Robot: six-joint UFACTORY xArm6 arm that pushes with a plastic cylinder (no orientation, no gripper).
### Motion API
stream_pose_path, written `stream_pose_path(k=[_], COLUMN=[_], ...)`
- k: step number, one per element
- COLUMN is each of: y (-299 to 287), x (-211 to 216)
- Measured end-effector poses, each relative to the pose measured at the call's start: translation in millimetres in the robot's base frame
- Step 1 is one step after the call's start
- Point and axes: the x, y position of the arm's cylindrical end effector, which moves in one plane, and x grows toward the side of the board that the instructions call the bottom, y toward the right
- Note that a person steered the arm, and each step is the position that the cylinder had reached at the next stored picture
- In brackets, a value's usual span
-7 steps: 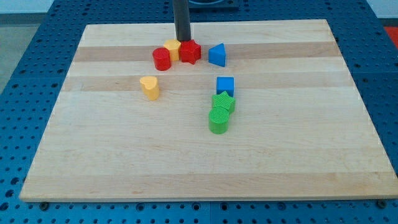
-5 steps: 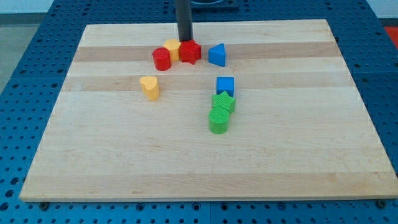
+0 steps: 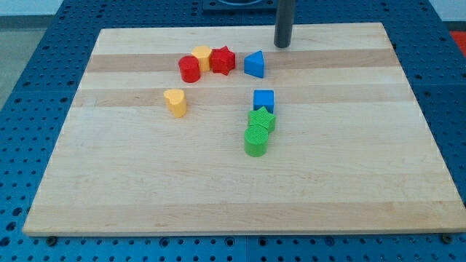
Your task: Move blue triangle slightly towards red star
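The arm has no hand to open or close, only my tip [image 3: 282, 45], which is standing on the counter [image 3: 349, 182] up and right of the blue triangle [image 3: 254, 64], probably for pushing it left toward the red star [image 3: 223, 60] just beside.

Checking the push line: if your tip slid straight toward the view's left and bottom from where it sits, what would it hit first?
Most likely the blue triangle: my tip sits just up and right of it, with bare board between. The red star lies to the triangle's left.
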Motion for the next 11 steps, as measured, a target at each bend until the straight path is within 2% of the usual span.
stream_pose_path(k=[1, 3, 11], y=[-3.6, -3.6, -63.5], x=[30.5, 47.2, 35.2])
